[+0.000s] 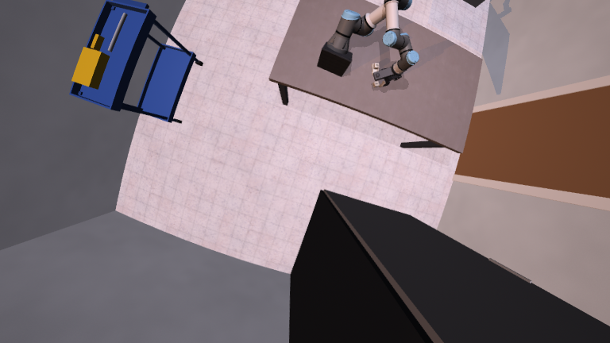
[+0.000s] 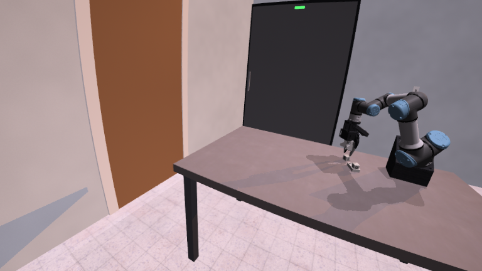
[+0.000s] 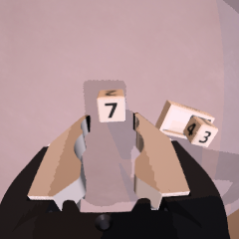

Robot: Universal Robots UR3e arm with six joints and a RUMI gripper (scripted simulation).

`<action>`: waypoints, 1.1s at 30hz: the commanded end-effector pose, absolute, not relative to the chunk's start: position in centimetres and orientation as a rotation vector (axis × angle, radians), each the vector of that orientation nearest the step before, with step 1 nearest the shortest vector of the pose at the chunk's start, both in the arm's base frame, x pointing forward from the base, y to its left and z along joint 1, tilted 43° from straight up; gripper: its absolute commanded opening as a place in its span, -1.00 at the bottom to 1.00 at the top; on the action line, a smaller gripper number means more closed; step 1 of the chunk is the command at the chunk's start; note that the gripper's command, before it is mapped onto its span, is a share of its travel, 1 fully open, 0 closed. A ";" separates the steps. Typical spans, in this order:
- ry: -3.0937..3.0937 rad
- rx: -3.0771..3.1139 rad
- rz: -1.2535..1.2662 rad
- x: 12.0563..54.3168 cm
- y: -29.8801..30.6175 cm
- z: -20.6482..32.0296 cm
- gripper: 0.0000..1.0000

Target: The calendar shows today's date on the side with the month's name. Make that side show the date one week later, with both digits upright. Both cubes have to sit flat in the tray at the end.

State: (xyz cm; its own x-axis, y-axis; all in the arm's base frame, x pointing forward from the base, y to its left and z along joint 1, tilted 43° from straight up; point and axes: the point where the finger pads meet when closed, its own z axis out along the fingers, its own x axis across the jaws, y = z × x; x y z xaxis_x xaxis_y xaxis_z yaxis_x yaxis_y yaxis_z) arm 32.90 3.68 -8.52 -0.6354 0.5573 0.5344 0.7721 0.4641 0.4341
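At the upper right of the top view, the arm [image 1: 391,17] [image 2: 408,135] has dark grey, rounded joints with light blue round caps, and pale, smooth tubes between them. Its base [image 1: 333,61] [image 2: 408,175] is a black block. The black gripper [image 1: 381,78] [image 2: 348,153] [image 3: 112,115] has tan-faced jaws tapering inward, with pale grey, scalloped inner edges.

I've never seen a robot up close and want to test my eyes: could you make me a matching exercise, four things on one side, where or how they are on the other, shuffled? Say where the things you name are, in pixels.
Things:
1. 7 cube [image 3: 111,109]
2. 3 cube [image 3: 203,135]
3. hand [image 3: 112,115]
4. cart [image 1: 117,92]

Places and states:
A. blue, bearing a yellow box [image 1: 88,67]
B. at one end of the tray [image 3: 163,114]
C. open, two fingers apart
D. outside the tray, a digit facing the wrist camera

Pairs: 1-D, 2-B, 3-C, 4-A
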 end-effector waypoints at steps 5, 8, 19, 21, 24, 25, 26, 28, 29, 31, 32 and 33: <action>-2.402 -1.131 -0.953 33.0 3.4 -8.3 -0.44; -2.402 -1.131 -0.953 33.0 3.2 -8.0 -0.44; -2.402 -1.131 -0.953 33.0 1.0 -5.8 -0.44; -2.402 -1.131 -0.953 33.0 0.8 -5.6 -0.44; -2.402 -1.131 -0.953 33.0 0.8 -5.5 -0.44; -2.402 -1.131 -0.953 33.0 0.7 -5.5 -0.44; -2.402 -1.131 -0.953 33.0 0.7 -5.5 -0.44; -2.402 -1.131 -0.953 33.0 0.7 -5.5 -0.44; -2.402 -1.131 -0.953 33.0 0.7 -5.5 -0.44; -2.403 -1.129 -0.948 33.0 0.7 -5.5 -0.44; -2.403 -1.127 -0.943 33.0 0.7 -5.5 -0.44; -2.403 -1.125 -0.936 33.0 0.7 -5.5 -0.44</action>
State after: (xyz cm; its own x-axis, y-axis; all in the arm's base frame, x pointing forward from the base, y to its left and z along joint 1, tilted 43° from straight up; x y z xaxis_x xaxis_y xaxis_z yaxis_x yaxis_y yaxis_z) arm 32.93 0.84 -5.52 -0.6354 0.5572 0.5346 0.7722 0.4660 0.4321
